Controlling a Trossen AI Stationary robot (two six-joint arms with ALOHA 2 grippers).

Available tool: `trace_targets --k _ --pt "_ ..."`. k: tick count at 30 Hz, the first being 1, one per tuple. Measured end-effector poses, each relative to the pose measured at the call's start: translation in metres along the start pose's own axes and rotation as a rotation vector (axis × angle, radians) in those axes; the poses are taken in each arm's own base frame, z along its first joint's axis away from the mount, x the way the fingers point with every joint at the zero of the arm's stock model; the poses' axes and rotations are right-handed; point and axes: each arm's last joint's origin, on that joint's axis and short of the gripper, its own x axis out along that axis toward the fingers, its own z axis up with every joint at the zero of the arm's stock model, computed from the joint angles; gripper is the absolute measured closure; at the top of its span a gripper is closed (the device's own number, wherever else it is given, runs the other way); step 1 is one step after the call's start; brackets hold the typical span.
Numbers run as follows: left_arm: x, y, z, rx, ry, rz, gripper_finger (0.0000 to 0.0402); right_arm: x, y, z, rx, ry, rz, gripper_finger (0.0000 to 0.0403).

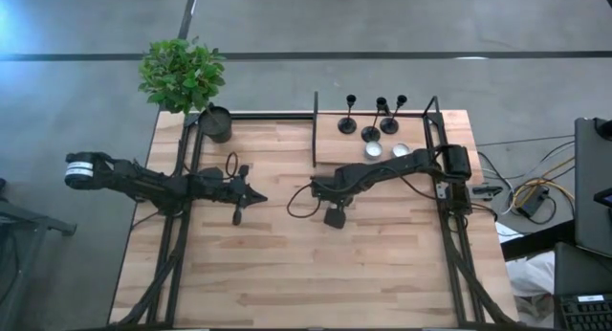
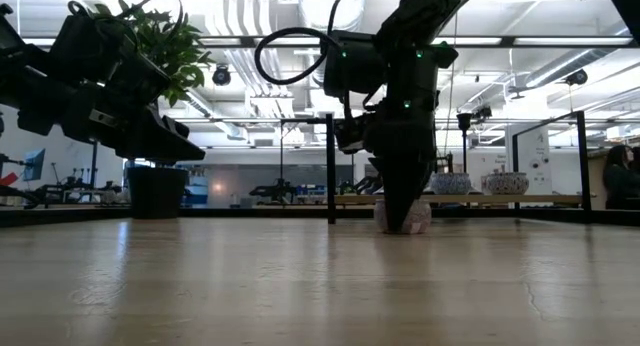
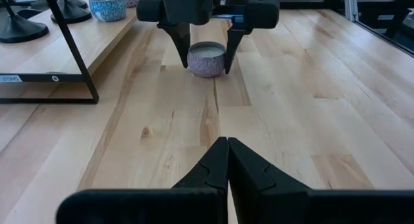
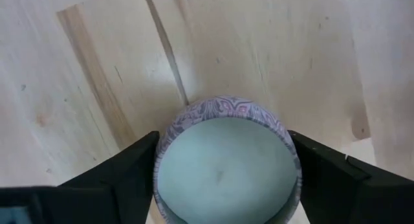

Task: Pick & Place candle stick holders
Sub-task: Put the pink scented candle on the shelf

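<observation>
At the far right of the table, on the raised shelf section behind the dark frame, we see the three black candle stick holders (image 1: pixel 371 116) standing upright in a loose cluster, each on its round base, with two small patterned candle tins (image 1: pixel 385 150) just in front of them; no gripper is near them. Nearer the middle of the table, a small round candle tin (image 3: pixel 206 59) with a purple patterned wall and a pale wax top sits on the bare wood, and the right gripper (image 3: pixel 206 48) points straight down over it, its two dark fingers (image 4: pixel 119 179) standing apart on either side of the tin. From the right wrist view the fingers look to be right at the tin's wall, but we cannot tell whether they actually press on it, and the tin rests on the table. Our left gripper (image 3: pixel 227 160) hangs low over the wood to the left of centre, pointed toward the tin and the right arm, well apart from them, with its fingers pressed together on nothing. A dark pot with a leafy green plant (image 1: pixel 182 75) stands at the table's far left corner. The wooden table (image 1: pixel 287 264) is otherwise bare planks, and cables trail off its right edge.
</observation>
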Motion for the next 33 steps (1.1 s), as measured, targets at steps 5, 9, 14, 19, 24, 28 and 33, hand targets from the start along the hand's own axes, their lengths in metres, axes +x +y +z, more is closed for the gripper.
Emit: trace_targets --k 5,9,14,19,24,28,33 --pt "0.000 0.000 0.000 -0.003 0.000 0.000 0.0392 0.000 0.000 0.000 0.036 0.000 0.003 0.0115" --pt "0.000 0.000 0.000 -0.008 0.000 0.001 0.0392 -0.002 0.000 0.000 0.076 -0.001 0.007 0.0115" --pt "0.000 0.000 -0.002 -0.028 0.018 0.000 0.0392 -0.003 -0.001 -0.001 0.139 0.010 0.002 0.0113" --pt "0.000 0.000 -0.003 -0.033 0.034 -0.001 0.0392 -0.005 -0.002 -0.001 0.183 0.007 0.004 0.0114" --pt "0.000 0.000 -0.003 -0.033 0.035 -0.001 0.0392 -0.015 -0.002 0.005 0.199 -0.025 0.018 0.0113" --pt "0.000 0.000 -0.003 -0.033 0.036 -0.001 0.0392 -0.029 -0.005 0.011 0.214 -0.056 0.028 0.0114" --pt "0.000 0.000 -0.004 -0.033 0.036 -0.001 0.0392 -0.047 -0.019 0.016 0.251 -0.107 0.040 0.0112"
